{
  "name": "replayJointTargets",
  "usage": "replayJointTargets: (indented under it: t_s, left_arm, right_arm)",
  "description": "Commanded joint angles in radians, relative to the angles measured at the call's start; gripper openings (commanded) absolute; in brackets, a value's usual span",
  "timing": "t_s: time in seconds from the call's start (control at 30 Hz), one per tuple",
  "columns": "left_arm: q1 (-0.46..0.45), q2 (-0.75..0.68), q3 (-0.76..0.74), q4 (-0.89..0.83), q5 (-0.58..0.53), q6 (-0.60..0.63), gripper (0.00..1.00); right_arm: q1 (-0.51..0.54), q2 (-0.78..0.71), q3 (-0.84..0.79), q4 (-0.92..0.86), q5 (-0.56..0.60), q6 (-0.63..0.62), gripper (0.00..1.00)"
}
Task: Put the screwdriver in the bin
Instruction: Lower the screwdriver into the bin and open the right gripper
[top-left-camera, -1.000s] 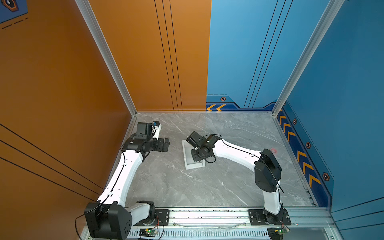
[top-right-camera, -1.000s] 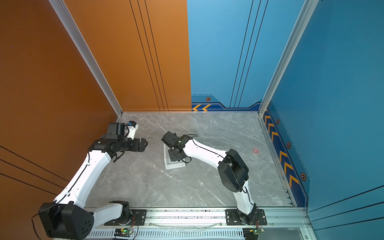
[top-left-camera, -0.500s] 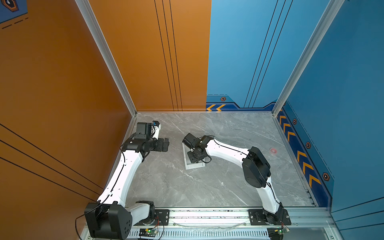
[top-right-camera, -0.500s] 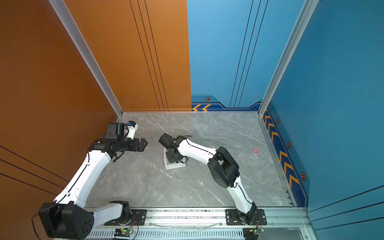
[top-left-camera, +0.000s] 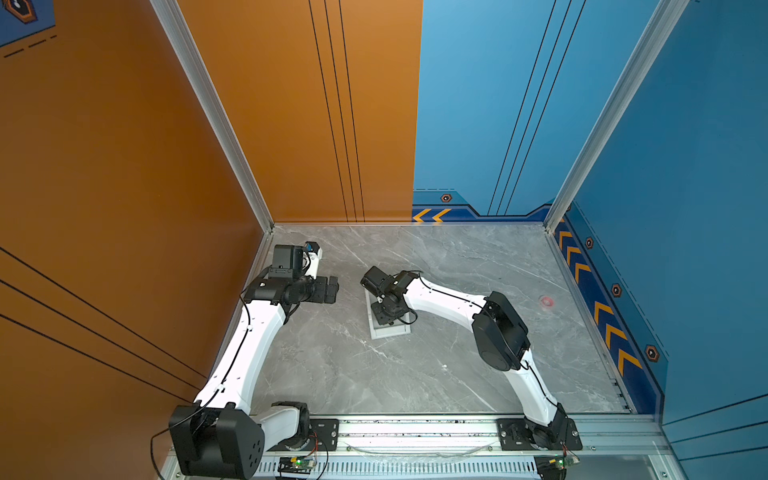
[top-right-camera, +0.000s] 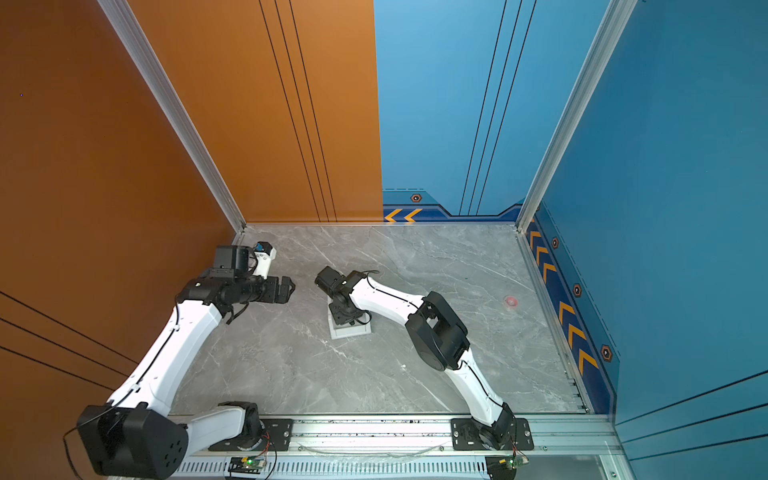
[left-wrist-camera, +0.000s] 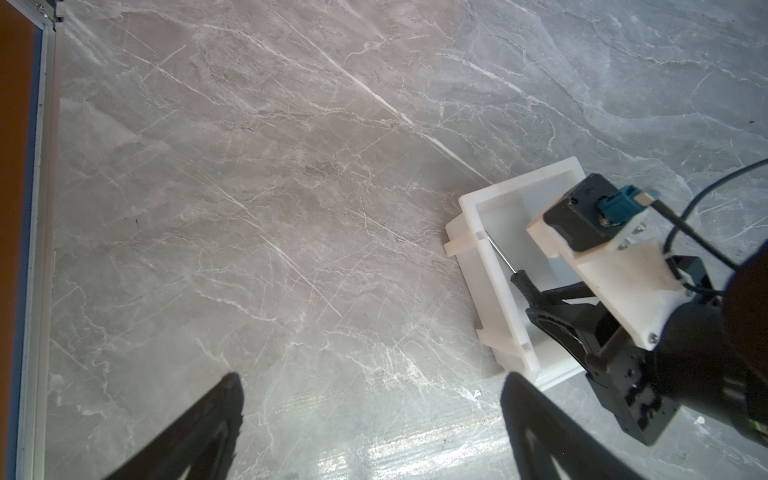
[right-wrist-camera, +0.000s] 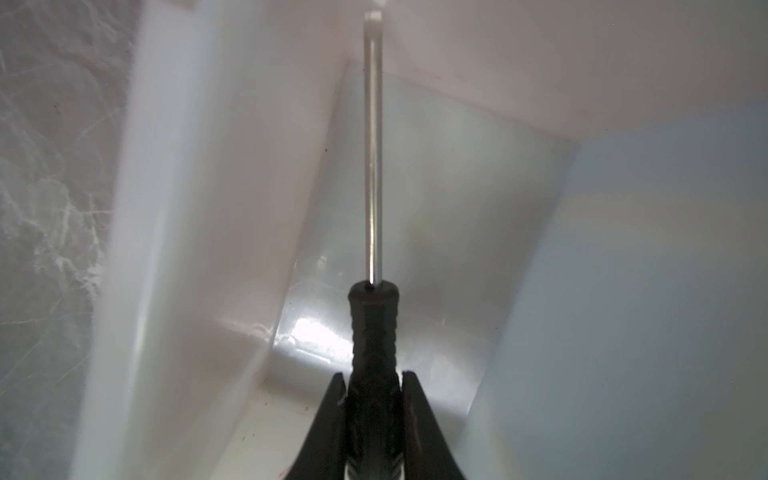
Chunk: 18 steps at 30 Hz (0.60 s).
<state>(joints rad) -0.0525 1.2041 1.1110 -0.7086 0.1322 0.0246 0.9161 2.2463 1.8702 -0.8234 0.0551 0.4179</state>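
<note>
The right pincer (right-wrist-camera: 374, 380) is closed narrowly on the black handle of the screwdriver (right-wrist-camera: 372, 187), clamping it from both sides. The shaft reaches into the white bin (right-wrist-camera: 195, 208), close along one long wall, its tip near an inside corner. In both top views the bin (top-left-camera: 392, 331) sits just below the frame's centre, under that pincer. The left pincer (left-wrist-camera: 372, 380) hangs wide open and empty over the table (left-wrist-camera: 249, 187), left of the bin.
</note>
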Motion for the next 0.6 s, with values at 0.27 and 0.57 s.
replayJointTargets:
  t_s: [0.27,0.57]
  left_arm:
    - [0.008,-0.013,0.023,-0.025,0.027,-0.009,0.98]
    - [0.010,-0.012,0.022,-0.025,0.022,-0.007,0.98]
  right_arm:
    - [-0.018,0.053,0.031,-0.024,-0.002,-0.011,0.21]
    - [-0.018,0.032,0.030,-0.027,0.004,-0.017,0.34]
